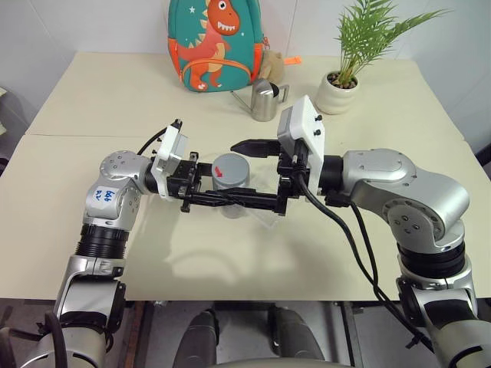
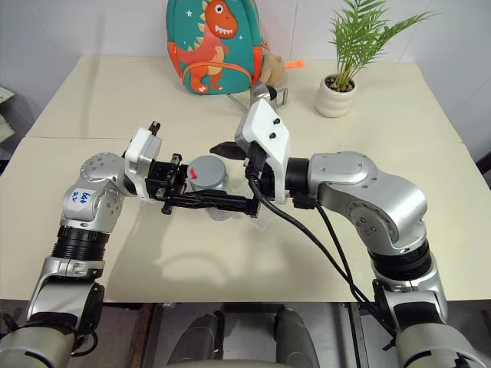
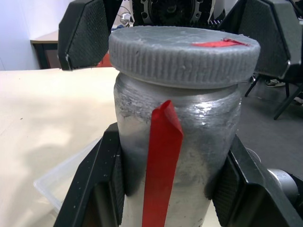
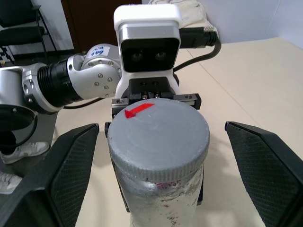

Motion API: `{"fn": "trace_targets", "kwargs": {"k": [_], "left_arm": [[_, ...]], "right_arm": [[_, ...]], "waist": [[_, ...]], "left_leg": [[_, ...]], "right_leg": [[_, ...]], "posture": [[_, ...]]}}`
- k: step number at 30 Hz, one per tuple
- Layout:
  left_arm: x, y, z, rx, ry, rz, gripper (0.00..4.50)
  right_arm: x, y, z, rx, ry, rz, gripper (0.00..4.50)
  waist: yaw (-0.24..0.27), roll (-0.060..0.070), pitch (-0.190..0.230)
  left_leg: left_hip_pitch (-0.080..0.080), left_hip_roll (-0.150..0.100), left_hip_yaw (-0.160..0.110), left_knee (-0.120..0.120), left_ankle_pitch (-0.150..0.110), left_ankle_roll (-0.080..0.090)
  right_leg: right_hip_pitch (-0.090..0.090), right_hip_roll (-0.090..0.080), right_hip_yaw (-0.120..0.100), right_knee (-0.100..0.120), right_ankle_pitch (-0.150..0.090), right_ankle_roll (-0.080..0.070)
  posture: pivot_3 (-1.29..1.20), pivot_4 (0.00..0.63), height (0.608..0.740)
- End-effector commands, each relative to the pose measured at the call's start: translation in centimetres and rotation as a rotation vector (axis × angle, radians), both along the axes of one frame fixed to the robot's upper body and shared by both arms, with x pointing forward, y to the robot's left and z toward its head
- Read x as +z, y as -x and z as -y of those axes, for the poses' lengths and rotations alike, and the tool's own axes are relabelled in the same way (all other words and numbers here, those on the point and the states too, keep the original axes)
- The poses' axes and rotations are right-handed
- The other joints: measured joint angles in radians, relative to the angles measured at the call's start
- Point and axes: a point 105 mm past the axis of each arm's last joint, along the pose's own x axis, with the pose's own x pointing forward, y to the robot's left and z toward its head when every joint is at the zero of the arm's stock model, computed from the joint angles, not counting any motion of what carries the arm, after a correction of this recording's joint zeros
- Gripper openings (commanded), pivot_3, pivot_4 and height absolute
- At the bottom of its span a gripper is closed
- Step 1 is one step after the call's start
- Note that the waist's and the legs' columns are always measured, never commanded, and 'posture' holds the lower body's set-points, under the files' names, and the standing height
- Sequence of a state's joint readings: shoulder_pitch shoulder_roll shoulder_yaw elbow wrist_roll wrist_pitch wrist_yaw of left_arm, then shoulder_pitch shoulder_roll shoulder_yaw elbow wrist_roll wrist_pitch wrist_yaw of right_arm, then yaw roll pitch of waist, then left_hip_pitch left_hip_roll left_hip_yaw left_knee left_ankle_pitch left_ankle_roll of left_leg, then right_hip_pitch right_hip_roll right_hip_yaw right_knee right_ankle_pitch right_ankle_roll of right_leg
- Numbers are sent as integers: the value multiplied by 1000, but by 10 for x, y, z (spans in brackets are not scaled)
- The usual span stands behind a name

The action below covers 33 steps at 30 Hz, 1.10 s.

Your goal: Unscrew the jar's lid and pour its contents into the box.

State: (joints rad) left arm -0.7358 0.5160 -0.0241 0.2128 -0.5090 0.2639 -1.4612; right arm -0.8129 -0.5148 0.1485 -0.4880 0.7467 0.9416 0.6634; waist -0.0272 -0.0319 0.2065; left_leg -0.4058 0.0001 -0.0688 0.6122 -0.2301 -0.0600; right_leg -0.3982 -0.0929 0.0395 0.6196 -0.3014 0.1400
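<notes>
The grey translucent jar (image 3: 175,156), red tape running down its side, is wearing its ridged lid (image 4: 158,139) and standing upright over the tabletop's (image 1: 92,92) middle. The left hand (image 3: 170,189) is reaching level, pinching its body. The right hand (image 4: 158,156) is facing it, fingers spread beside the lid.

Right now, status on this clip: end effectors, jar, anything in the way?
Left end effector shut on grey-white plastic jar, held above the table. Right end effector open, fingers either side of round grey ribbed lid, still on. Nothing in the way.
</notes>
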Motion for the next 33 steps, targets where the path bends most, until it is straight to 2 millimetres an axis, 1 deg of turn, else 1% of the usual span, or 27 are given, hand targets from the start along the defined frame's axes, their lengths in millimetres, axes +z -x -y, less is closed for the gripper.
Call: {"fn": "trace_targets", "kwargs": {"k": [1,7,17,20,22,33], "left_arm": [[10,1,0,-11,11,38,1894],[10,1,0,-10,13,40,1894],[10,1,1,-7,14,42,1894],[10,1,1,-7,14,43,1894],[10,1,1,-6,14,43,1894],[10,1,1,-5,16,45,1894]], "right_arm": [[15,8,0,21,0,78,4480],[19,9,0,25,-1,88,4480],[17,12,0,43,15,84,4480],[17,12,-1,45,19,86,3882],[16,13,-1,47,25,87,3278],[16,14,-2,55,32,89,3278]], "waist": [[0,0,0],[0,0,0],[0,0,0],[0,0,0],[0,0,0],[0,0,0]], "left_leg": [[0,0,0,0,0,0],[0,0,0,0,0,0],[0,0,0,0,0,0],[0,0,0,0,0,0],[0,0,0,0,0,0],[0,0,0,0,0,0]], "right_leg": [[0,0,0,0,0,0],[0,0,0,0,0,0],[0,0,0,0,0,0],[0,0,0,0,0,0],[0,0,0,0,0,0],[0,0,0,0,0,0]], "posture": [[0,150,740],[0,150,740],[0,150,740],[0,150,740],[0,150,740],[0,150,740]]}}
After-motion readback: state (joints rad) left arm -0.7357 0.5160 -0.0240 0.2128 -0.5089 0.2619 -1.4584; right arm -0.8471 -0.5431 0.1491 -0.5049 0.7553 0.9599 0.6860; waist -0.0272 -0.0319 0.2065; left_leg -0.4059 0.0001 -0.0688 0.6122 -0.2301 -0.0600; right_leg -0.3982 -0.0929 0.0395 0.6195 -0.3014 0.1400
